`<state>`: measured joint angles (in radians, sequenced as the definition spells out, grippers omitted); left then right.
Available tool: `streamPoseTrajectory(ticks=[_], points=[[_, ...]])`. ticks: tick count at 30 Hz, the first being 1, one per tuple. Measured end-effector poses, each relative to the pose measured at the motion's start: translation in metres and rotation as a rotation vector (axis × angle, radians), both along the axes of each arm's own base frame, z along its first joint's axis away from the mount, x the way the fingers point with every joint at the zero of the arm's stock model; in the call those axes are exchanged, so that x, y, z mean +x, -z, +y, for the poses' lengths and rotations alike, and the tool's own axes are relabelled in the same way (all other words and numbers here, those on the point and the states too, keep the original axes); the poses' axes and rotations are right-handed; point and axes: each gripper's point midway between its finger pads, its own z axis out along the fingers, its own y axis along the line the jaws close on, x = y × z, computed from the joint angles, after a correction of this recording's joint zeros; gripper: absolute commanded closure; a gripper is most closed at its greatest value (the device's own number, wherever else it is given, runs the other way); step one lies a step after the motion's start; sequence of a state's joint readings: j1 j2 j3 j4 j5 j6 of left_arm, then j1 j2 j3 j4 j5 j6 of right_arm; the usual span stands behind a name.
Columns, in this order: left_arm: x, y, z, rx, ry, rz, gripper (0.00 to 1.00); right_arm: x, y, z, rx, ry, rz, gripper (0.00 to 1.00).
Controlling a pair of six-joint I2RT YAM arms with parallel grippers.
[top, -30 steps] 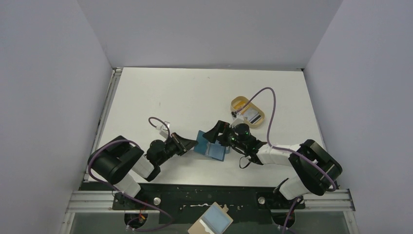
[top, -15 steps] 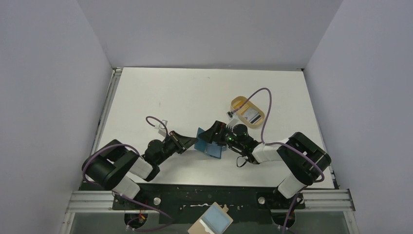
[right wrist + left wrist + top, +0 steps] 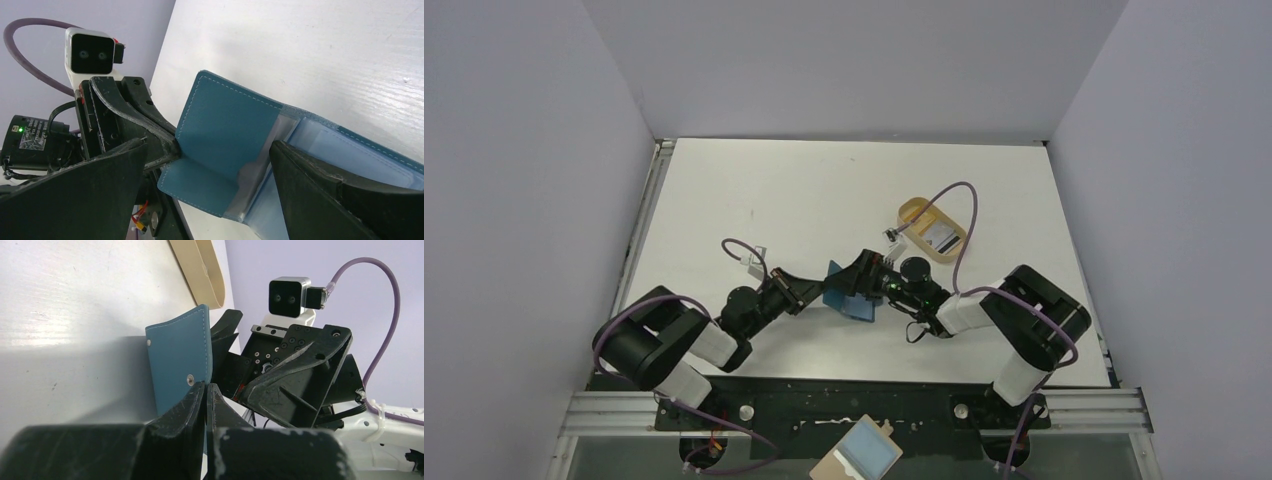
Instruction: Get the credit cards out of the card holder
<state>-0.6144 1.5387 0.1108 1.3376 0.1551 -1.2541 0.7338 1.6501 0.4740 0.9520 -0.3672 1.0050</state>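
Observation:
The teal card holder [image 3: 848,297] is held opened above the table. My left gripper [image 3: 812,291] is shut on the edge of its raised flap [image 3: 179,362], pinched at the fingertips [image 3: 206,386]. My right gripper [image 3: 864,277] stands open, one finger on each side of the open card holder [image 3: 227,127]. Its lighter blue pockets [image 3: 345,155] show, with a pale grey edge [image 3: 256,172] at the fold; I cannot tell if that is a card. One of the credit cards [image 3: 940,239], pale with a dark stripe, lies in the tan tray [image 3: 913,211].
The tan oval tray's rim [image 3: 202,270] lies beyond the card holder, to the back right. A tan board with a light-blue rectangle [image 3: 864,456] rests below the table's near edge. Purple cables loop over both wrists.
My right arm has moved left and closed in on the card holder. The card holder and my left gripper rose slightly, and the flap stands more upright.

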Motion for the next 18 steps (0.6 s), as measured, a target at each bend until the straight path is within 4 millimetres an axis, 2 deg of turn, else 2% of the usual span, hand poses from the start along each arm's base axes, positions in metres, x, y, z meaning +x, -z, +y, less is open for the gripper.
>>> streamPoseTrajectory(ticks=[18], points=[[-0.003,0.017,0.005,0.028,-0.013,0.031,1.0,-0.002,0.012,0.007,0.064,-0.015,0.057,0.02]])
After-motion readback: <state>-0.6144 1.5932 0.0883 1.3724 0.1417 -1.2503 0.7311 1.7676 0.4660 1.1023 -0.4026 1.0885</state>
